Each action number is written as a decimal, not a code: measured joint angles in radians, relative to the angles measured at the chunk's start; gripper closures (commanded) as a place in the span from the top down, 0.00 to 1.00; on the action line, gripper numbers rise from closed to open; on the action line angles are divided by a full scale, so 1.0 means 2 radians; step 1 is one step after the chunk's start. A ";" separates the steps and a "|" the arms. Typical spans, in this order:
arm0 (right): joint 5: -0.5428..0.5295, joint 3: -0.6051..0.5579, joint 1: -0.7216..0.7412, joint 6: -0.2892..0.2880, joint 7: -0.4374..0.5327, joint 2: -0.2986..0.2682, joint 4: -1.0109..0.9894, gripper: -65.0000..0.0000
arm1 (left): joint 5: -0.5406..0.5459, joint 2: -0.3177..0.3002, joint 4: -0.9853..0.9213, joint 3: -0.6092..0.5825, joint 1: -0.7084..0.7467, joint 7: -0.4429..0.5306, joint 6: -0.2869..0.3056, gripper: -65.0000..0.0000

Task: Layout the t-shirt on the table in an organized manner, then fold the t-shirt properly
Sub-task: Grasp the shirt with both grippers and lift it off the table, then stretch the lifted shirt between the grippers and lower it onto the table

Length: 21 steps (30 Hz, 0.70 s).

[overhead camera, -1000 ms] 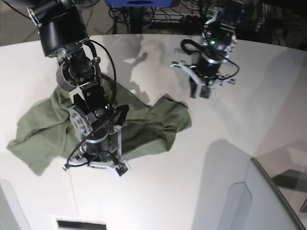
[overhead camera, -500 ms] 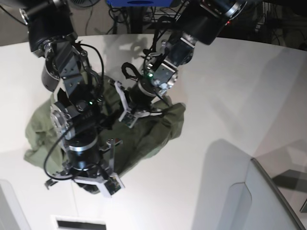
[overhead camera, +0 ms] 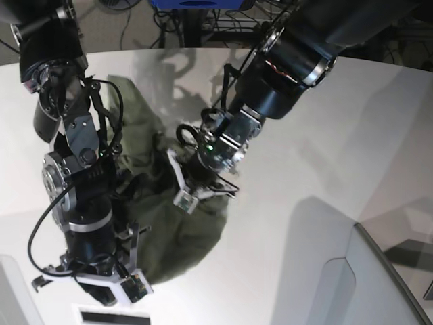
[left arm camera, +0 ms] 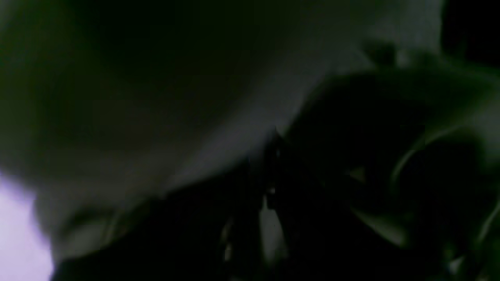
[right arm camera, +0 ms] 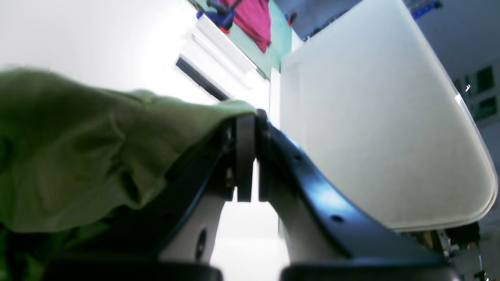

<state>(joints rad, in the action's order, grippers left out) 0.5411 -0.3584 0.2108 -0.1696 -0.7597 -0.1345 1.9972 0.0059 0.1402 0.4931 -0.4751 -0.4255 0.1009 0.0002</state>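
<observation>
My right jaws (right arm camera: 247, 156) are clenched on the t-shirt (right arm camera: 78, 156): in my right wrist view the two black pads meet with an edge of olive-green cloth pinched at their tip, and the rest of the cloth drapes off to one side in soft folds. My left jaws (overhead camera: 193, 186) are clamped tight too, pressed down into the middle of the cloth in the base view (whether fabric sits between them I cannot tell, since my left wrist view is almost wholly dark and blurred).

The t-shirt (overhead camera: 169, 237) lies bunched and rumpled on the table (overhead camera: 304, 156), a heaped olive mass between my two arms, with one part reaching toward the far side of the table behind my right arm and a rounded lobe nearer the front edge. No sleeve or neck can be made out in this state.

My right arm stands over the nearer side of the heap and hides much of it; my left arm reaches across from the far side and shades the middle. A grey angled panel (overhead camera: 379, 284) sits at the near corner of the table, well apart from the cloth.
</observation>
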 measured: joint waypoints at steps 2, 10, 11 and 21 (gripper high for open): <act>0.000 0.012 0.009 -0.007 -0.001 -0.002 0.000 0.00 | -0.004 -0.004 0.001 0.058 -0.008 0.001 -0.001 0.00; 0.001 0.010 0.022 -0.065 0.003 -0.003 0.000 0.00 | -0.004 -0.029 0.001 0.146 -0.054 -0.001 -0.007 0.00; 0.002 0.010 0.022 -0.064 0.003 -0.003 0.001 0.00 | -0.001 -0.031 0.002 0.146 -0.058 0.000 -0.001 0.00; 0.075 0.050 -0.070 -0.062 0.005 -0.022 0.005 0.00 | -0.002 -0.080 0.118 0.145 -0.046 -0.002 -0.011 0.00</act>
<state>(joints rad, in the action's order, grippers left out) 0.6910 -0.2581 0.0700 -0.2935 -0.7494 -0.1783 2.0075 0.0010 -0.0200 0.7292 -0.1844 -0.5182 0.0978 -0.0216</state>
